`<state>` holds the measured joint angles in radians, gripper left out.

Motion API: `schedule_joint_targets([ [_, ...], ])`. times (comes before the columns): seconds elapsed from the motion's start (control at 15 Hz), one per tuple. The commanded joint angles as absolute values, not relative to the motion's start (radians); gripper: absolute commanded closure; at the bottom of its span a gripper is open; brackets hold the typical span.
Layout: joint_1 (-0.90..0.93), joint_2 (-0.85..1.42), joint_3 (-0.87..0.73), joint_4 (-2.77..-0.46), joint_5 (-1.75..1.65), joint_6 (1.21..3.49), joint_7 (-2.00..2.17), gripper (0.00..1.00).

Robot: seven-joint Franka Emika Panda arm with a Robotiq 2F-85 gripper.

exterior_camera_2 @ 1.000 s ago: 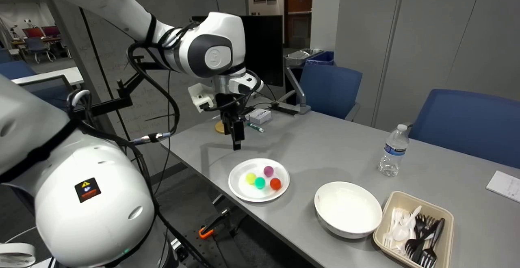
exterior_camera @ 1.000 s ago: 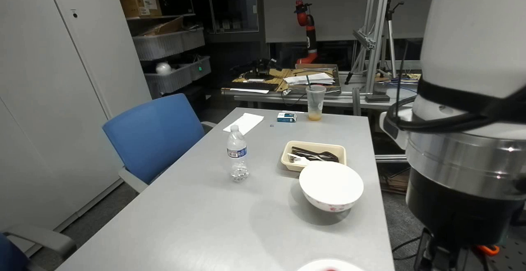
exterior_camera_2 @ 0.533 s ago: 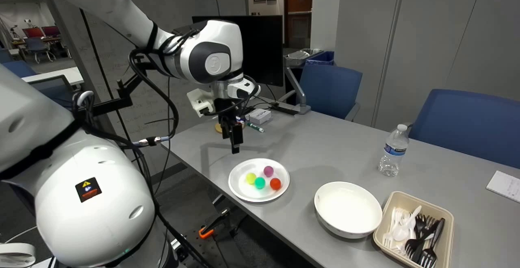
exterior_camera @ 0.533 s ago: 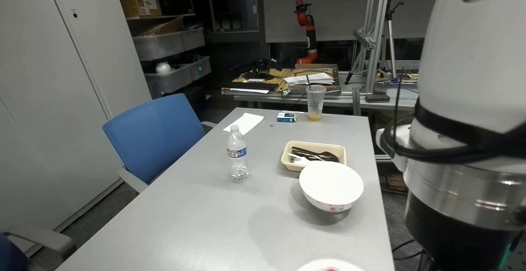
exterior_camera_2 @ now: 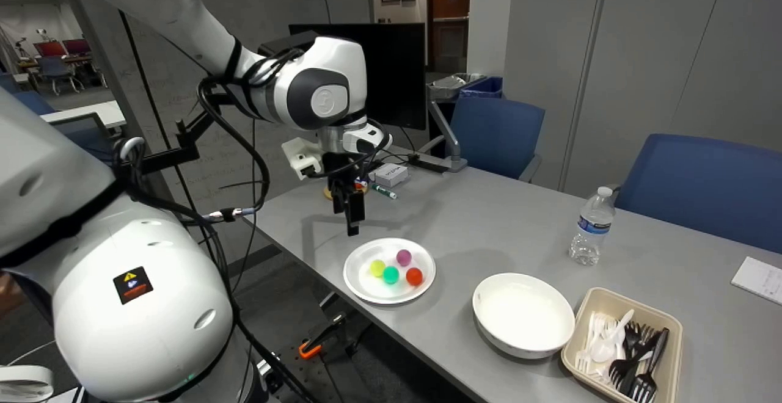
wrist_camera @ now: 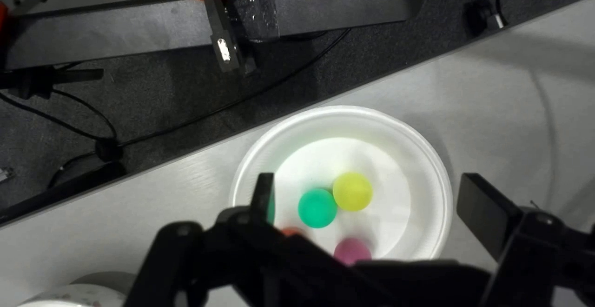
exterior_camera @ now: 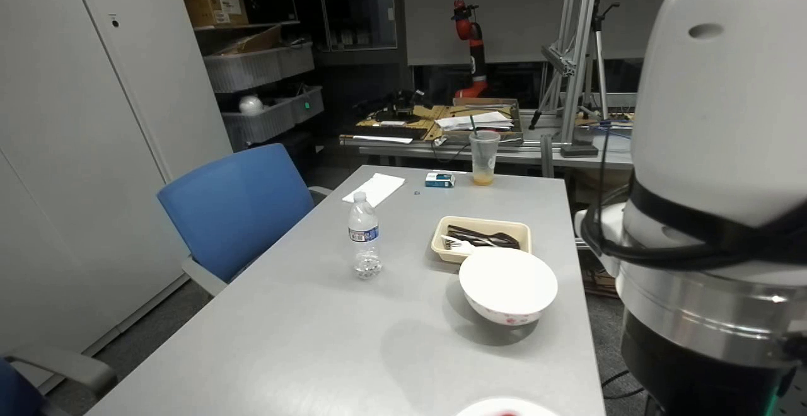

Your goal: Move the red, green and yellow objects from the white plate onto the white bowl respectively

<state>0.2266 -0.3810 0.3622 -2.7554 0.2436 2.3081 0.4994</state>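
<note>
Hand [exterior_camera_2: 354, 223] on the left, white plate [exterior_camera_2: 391, 294] low on its right: that was how things stood in an exterior view. The hand hung in the air by the plate's back left edge; I could not tell if it was right over that edge or just past it. So the next move likely had to go down and right. The arm [exterior_camera_2: 324, 94] bent over from the plate's left side. The hand pointed down, and in the wrist view its fingers [wrist_camera: 488, 218] were spread wide apart and held nothing.

On the plate, the yellow ball [exterior_camera_2: 377, 268] was left of the middle and looked nearest to the hand. The green ball [exterior_camera_2: 390, 275] touched it, close to the plate's middle. A pink ball [exterior_camera_2: 404, 257] lay toward the plate's back. The red ball [exterior_camera_2: 414, 276] was on the plate's right side and looked farthest from the hand. All were round, with no long side. Right of the plate, apart, stood the white bowl [exterior_camera_2: 523, 315].
</note>
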Motion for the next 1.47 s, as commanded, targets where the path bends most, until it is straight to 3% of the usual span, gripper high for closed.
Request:
schedule_joint_targets([
  [0.0, 0.189, -0.316, 0.349, -2.71, 0.187, 2.364, 0.521, 0.0],
  [0.4, 0.056, -0.162, 0.34, -2.655, -0.049, 2.506, 0.672, 0.0],
  [1.4, 0.129, 0.03, 0.247, -2.635, -0.038, 2.609, 0.699, 0.0],
])
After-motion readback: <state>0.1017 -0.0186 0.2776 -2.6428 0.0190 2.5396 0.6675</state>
